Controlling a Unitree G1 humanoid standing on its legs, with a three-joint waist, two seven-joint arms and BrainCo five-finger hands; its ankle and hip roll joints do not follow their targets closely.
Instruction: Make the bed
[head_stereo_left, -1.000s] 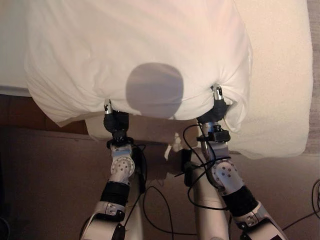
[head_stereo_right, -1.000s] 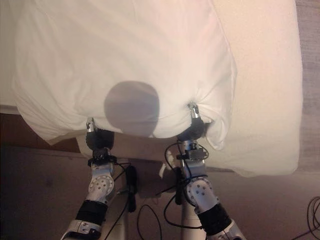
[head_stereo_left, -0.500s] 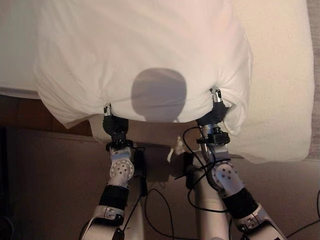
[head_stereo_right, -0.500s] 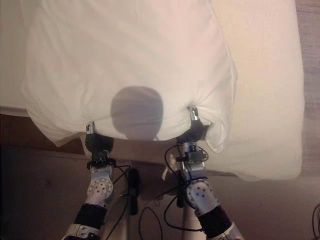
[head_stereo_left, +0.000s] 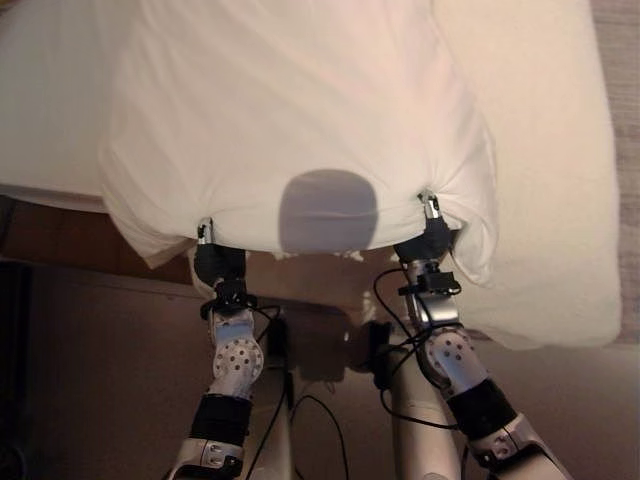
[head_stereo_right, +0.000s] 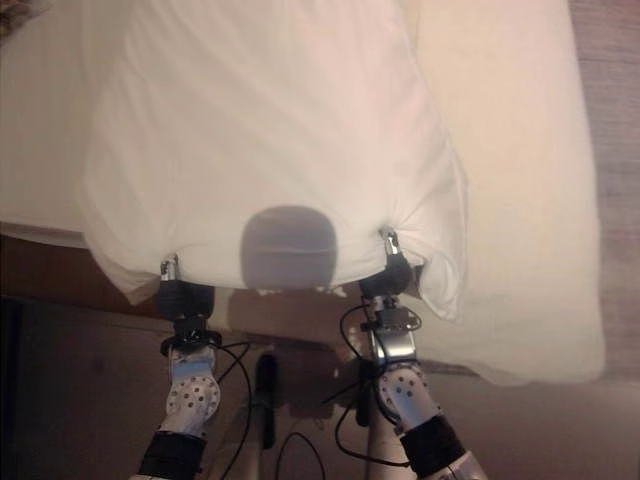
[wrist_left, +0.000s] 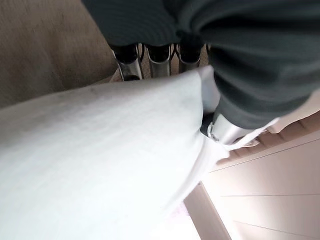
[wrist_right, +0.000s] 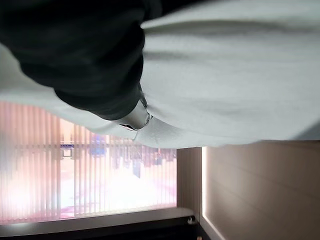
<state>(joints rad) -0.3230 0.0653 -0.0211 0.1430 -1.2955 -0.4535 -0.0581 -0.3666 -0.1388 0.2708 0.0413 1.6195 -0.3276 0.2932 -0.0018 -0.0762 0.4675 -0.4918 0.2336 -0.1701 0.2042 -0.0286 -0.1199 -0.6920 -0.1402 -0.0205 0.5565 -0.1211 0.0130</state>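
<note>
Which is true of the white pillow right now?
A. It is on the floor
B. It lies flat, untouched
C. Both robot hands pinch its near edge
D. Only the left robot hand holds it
C: the left robot hand and the right robot hand each grip the near edge of the white pillow, bunching the cloth there.

Both hands are pinned at the pillow's (head_stereo_left: 300, 110) near edge, its white bulk blocking everything ahead of the left hand (head_stereo_left: 218, 262) and right hand (head_stereo_left: 428, 240). Bare mattress (head_stereo_left: 555, 150) lies open beyond the right hand's outer side.
</note>
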